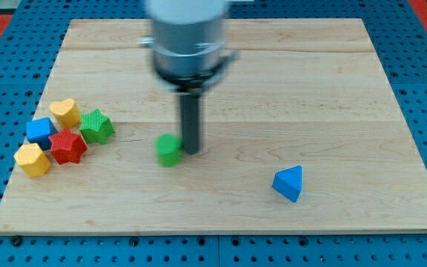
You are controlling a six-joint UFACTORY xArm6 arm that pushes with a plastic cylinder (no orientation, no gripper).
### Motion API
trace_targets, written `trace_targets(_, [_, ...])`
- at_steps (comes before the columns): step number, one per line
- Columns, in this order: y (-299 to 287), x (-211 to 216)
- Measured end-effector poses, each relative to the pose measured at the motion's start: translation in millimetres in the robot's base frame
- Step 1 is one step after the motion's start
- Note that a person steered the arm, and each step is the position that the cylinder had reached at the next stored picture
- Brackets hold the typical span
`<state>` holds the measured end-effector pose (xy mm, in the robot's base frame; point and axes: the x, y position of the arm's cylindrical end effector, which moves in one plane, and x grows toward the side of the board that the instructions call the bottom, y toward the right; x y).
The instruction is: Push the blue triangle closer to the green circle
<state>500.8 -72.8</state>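
The blue triangle (288, 183) lies on the wooden board toward the view's bottom right. The green circle (168, 149) sits near the board's middle, left of the triangle. My tip (191, 152) rests on the board just right of the green circle, almost touching it, and well to the left of the blue triangle. The rod rises from there to the blurred arm body at the view's top.
A cluster sits at the board's left edge: a yellow heart (65, 111), a green star (96, 126), a blue block (41, 131), a red star (67, 146) and a yellow block (32, 159). The wooden board (332, 89) lies on a blue perforated table.
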Motion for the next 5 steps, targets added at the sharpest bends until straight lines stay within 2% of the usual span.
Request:
trace_targets(1, [-69.9,37.7])
trace_targets(2, [-99.8,41.1])
trace_targets(3, [-100.7,28.3])
trace_targets(5, [109.8,9.4])
